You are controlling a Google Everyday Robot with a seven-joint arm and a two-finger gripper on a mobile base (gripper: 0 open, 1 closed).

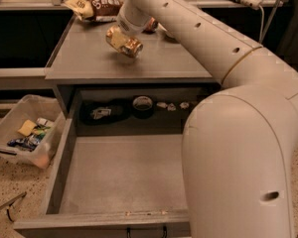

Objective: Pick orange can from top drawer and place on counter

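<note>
The orange can [128, 43] hangs tilted at the end of my arm, a little above the middle of the grey counter [84, 63], with its shadow just under it. My gripper [121, 36] is shut on the can, mostly hidden by the wrist and the can. The top drawer [64, 157] is pulled fully open below, its flat grey floor bare except at the back, with a small dark handle [146, 230] at the front. My arm's large elbow covers the drawer's right side.
A brown-and-yellow snack bag [97, 6] lies at the counter's back left. A shiny red can-sized item [151, 25] sits behind the wrist. Dark small items and a tape roll [142, 104] lie inside the drawer at its back. A clear plastic bin [20, 138] stands on the floor at left.
</note>
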